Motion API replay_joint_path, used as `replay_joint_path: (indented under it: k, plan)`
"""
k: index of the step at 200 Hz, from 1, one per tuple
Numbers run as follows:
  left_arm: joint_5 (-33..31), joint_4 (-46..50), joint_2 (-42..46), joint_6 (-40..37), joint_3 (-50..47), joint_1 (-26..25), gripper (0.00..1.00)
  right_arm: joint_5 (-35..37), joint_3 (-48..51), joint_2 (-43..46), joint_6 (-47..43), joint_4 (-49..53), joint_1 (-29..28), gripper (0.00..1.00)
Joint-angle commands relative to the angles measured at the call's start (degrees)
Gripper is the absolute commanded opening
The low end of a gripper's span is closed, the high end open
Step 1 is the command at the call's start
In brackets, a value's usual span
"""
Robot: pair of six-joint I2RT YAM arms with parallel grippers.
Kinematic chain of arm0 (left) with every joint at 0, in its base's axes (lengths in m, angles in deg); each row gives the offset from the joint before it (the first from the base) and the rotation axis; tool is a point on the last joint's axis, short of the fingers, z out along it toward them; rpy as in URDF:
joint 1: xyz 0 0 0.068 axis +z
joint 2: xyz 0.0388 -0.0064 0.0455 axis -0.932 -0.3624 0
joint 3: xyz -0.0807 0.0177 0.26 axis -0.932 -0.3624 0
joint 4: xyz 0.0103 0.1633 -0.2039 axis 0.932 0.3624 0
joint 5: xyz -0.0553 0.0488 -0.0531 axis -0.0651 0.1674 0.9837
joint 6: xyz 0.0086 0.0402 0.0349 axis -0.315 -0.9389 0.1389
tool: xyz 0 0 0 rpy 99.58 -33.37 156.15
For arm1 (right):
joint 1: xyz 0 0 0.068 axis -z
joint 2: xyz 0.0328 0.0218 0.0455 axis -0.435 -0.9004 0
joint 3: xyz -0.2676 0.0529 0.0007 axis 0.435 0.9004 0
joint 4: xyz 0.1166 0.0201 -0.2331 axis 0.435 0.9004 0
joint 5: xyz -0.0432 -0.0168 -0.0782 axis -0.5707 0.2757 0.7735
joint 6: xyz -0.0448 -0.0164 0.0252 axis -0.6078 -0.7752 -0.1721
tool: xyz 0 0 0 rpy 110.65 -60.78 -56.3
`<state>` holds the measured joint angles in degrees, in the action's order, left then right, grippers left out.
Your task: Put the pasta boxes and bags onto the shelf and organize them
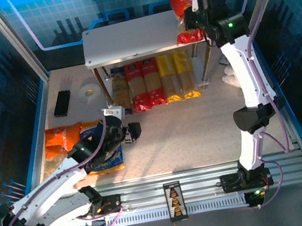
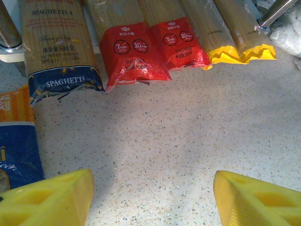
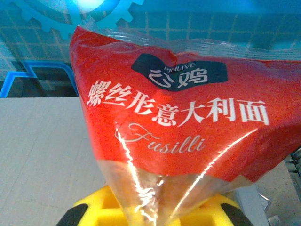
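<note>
The red bag (image 3: pixel 178 122) is hanging upright at the right end of the shelf's (image 1: pixel 126 38) top board, and the right gripper (image 1: pixel 192 22) is clamping it by its clear part, the yellow fingers (image 3: pixel 94 207) squeezing the plastic from both sides. Whether the bag is touching the board cannot be told. The rest of that board is lying bare.

Under the top board the five spaghetti packs are lying side by side, touching one another, their near ends sticking out toward the arms: the blue-and-tan pack (image 2: pixel 59 47) on the left, then two red packs (image 2: pixel 134 56) (image 2: pixel 181 42), then two yellow packs (image 2: pixel 211 28) (image 2: pixel 244 26).

On the table, left of the shelf's front, the orange bag (image 1: pixel 62 141) and the blue bag (image 1: pixel 102 151) are lying flat, touching each other. The left gripper (image 2: pixel 153 202) is hovering over bare table just beside the blue bag, its jaws standing wide apart with nothing between them, pointing toward the spaghetti ends.

Farther back on the left, a bundle of black sticks (image 1: pixel 62 103) and a white tape roll (image 1: pixel 89 92) are lying near each other on the table.
</note>
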<state>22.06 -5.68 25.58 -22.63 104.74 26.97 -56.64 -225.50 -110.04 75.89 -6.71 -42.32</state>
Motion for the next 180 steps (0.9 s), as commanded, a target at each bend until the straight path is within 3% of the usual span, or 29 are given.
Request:
replay_joint_path:
  k: [1,12,29,94,102,115,130,180]
  plan:
    - [0.40,0.67,0.09,-0.20,1.04,0.45,0.69,1.26,-0.95,-0.26,0.40,-6.46,1.36,0.05]
    - [0.32,0.79,0.18,-0.15,0.83,0.48,0.70,1.07,-0.78,-0.65,1.01,-5.62,1.67,0.16]
    - [0.08,0.88,0.38,0.00,0.67,0.56,0.70,0.89,0.17,-0.75,1.51,-5.26,1.94,0.21]
    - [0.49,0.53,0.24,0.20,0.58,0.66,0.70,-4.62,1.36,-1.42,4.04,-4.09,2.03,0.23]
    - [0.50,0.61,0.19,0.20,0.53,0.66,0.70,-4.92,1.41,-1.51,4.38,-3.97,2.04,0.32]
    - [0.50,0.61,0.21,0.23,0.55,0.70,0.70,-5.36,1.54,-1.45,4.70,-3.93,1.97,0.56]
    - [0.34,0.79,0.22,0.21,0.48,0.65,0.70,-5.78,1.85,-0.94,4.89,-4.19,1.94,0.66]
    - [0.35,0.53,0.68,0.44,-0.03,0.75,0.70,-5.01,11.14,6.16,5.24,-9.16,2.16,0.67]
